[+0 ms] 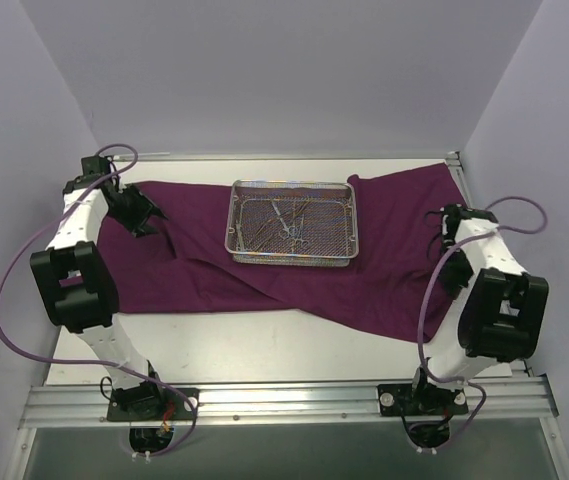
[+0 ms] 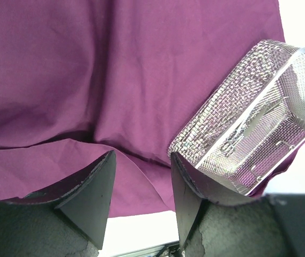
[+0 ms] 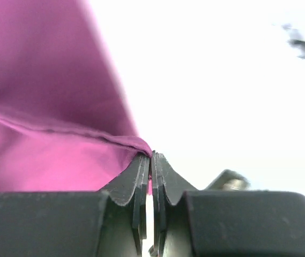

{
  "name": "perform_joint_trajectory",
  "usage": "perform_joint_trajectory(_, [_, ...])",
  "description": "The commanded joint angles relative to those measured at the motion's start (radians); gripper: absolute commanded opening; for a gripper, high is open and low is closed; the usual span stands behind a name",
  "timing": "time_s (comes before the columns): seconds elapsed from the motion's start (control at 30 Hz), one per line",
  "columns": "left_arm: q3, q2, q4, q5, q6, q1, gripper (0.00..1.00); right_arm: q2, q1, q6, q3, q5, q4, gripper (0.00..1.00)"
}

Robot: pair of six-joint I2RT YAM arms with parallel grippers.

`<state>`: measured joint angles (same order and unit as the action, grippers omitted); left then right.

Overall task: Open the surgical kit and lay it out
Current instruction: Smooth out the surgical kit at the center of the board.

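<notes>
— Where did the cloth (image 1: pixel 214 275) lie?

— Spread out under the tray (image 1: pixel 289 258), its long way running left to right, the same as the tray's. It was rumpled, with a fold trailing off the tray's near left corner.

— And the tray itself?

— On the cloth, toward the far edge, roughly midway between the two arms. The instruments (image 1: pixel 289 222) lay loose in its bottom. They were slim scissor-like pieces, crisscrossed, and I couldn't count them from where I stood.

— Which arm was on the job?

— The right claw (image 3: pixel 151 156). It was out to the right of the tray, at the cloth's right-hand edge. It was pinched fully closed, with the hem caught between its tips. All the rest of the cloth ran from it back toward the tray.

— So a pull away from the tray?

— That was my guess: draw that edge outward, off to the tray's right, and flatten that side. I'd think too hard a tug could drag the tray along with it.

— And the left claw (image 2: pixel 141 176)?

— It was left of the tray, over the cloth, with its jaws about half apart and nothing between them. I couldn't tell whether its tips touched the fabric.
</notes>
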<state>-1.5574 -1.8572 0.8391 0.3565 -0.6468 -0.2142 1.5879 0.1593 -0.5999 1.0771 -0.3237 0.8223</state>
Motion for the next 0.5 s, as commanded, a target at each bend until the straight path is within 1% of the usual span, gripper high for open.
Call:
perform_joint_trajectory(0.0, [-0.030,-0.002,0.000,0.010,0.021,-0.020,0.54,-0.078,0.132,-0.093,0.014,-0.281,0.193,0.00])
perform_joint_trajectory(0.17, [-0.020,0.007,0.011,-0.017,0.042,-0.053,0.54,-0.104,0.226,-0.190,0.034,-0.351,0.274,0.00])
perform_joint_trajectory(0.2, [-0.018,0.009,0.020,-0.024,0.045,-0.056,0.54,-0.106,0.233,-0.207,0.035,-0.354,0.288,0.07])
perform_joint_trajectory(0.23, [-0.015,0.015,0.018,-0.028,0.050,-0.060,0.54,-0.105,0.236,-0.205,0.041,-0.354,0.293,0.24])
perform_joint_trajectory(0.27, [-0.020,0.015,0.020,-0.033,0.058,-0.062,0.54,-0.103,0.235,-0.207,0.058,-0.357,0.301,0.32])
perform_joint_trajectory(0.3, [-0.029,0.012,0.035,-0.042,0.059,-0.063,0.54,-0.100,0.236,-0.215,0.067,-0.363,0.319,0.54])
perform_joint_trajectory(0.33, [-0.049,0.000,0.040,-0.048,0.062,-0.063,0.54,-0.091,0.235,-0.190,0.078,-0.345,0.317,0.58])
perform_joint_trajectory(0.37, [-0.058,-0.008,0.044,-0.042,0.061,-0.062,0.54,-0.083,0.233,-0.181,0.110,-0.344,0.325,0.61])
perform_joint_trajectory(0.4, [-0.066,-0.014,0.049,-0.039,0.062,-0.059,0.54,-0.080,0.230,-0.176,0.128,-0.344,0.336,0.62])
perform_joint_trajectory(0.43, [-0.073,-0.025,0.051,-0.039,0.061,-0.056,0.54,-0.077,0.226,-0.125,0.150,-0.342,0.319,0.63])
perform_joint_trajectory(0.47, [-0.085,-0.031,0.049,-0.039,0.067,-0.053,0.54,-0.063,0.195,-0.095,0.182,-0.338,0.304,0.65])
